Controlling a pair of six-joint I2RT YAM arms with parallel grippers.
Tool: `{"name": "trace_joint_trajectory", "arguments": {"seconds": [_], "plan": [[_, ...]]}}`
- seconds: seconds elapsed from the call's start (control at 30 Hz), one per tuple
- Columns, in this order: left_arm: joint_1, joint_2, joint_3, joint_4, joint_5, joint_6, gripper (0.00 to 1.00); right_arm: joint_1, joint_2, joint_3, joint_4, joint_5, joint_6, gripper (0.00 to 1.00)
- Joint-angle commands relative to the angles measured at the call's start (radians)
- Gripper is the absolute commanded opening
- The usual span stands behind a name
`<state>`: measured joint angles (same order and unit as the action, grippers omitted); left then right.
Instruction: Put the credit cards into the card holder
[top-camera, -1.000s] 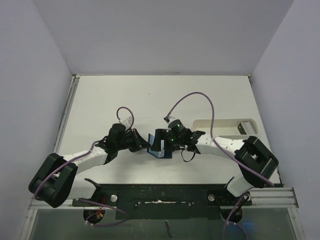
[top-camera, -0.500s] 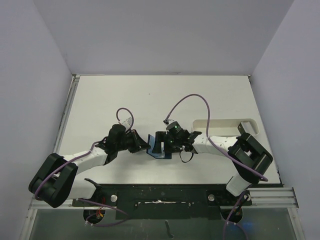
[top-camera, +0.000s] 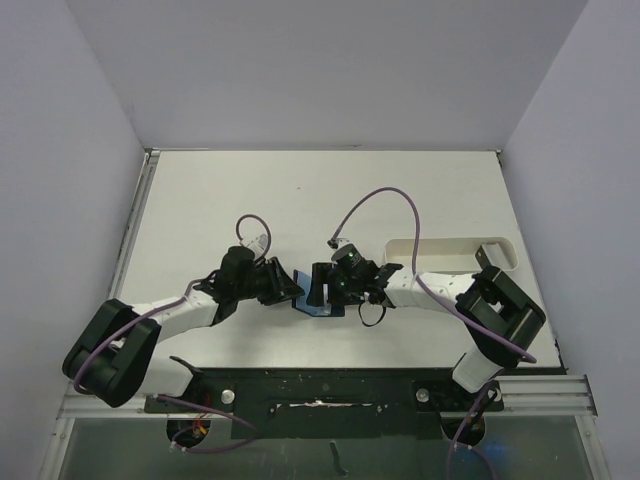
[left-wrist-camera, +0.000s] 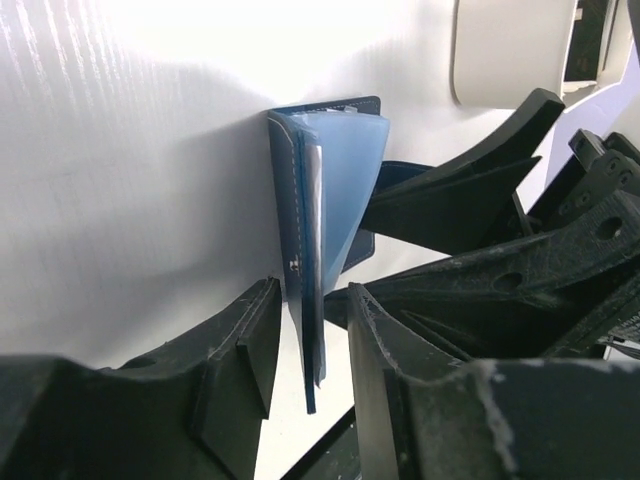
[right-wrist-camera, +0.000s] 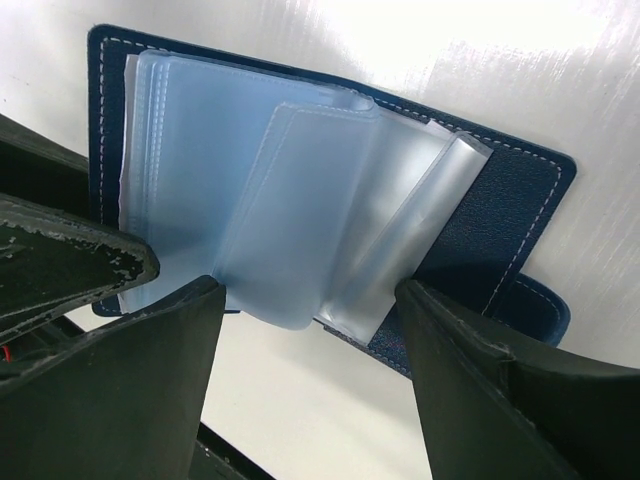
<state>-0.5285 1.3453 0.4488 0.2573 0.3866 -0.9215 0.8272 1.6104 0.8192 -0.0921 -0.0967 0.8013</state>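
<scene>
The card holder (top-camera: 322, 308), navy blue with pale blue plastic sleeves (right-wrist-camera: 250, 180), lies open on the table between both grippers. In the left wrist view the card holder (left-wrist-camera: 340, 170) shows edge-on, one flap standing up between the fingers of my left gripper (left-wrist-camera: 310, 295); a gap shows on each side of the flap, so the jaws are open. My right gripper (right-wrist-camera: 310, 290) stands wide open over the fanned sleeves, touching none of them. From above, the left gripper (top-camera: 288, 287) and right gripper (top-camera: 313, 285) nearly meet over the holder. The credit cards are hidden.
A long white oblong tray (top-camera: 450, 250) lies at the right, behind the right arm, also seen as the white tray (left-wrist-camera: 510, 50) in the left wrist view. The black base rail (top-camera: 320, 385) runs along the near table edge. Grey walls close in both sides.
My left gripper, shut on the holder's flap before, has opened. The right gripper shifted slightly left over the holder and its elbow swung back toward the tray.
</scene>
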Motion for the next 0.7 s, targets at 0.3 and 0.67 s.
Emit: {"name": "trace_joint_trajectory", "arguments": {"seconds": [0.3, 0.67], "plan": [[-0.002, -0.009, 0.123, -0.108, -0.041, 0.105, 0.00, 0.001, -0.108, 0.003, -0.230, 0.212, 0.018, 0.71], [-0.003, -0.053, 0.113, -0.097, -0.013, 0.095, 0.00, 0.003, -0.256, 0.054, -0.348, 0.278, 0.013, 0.68]]}}
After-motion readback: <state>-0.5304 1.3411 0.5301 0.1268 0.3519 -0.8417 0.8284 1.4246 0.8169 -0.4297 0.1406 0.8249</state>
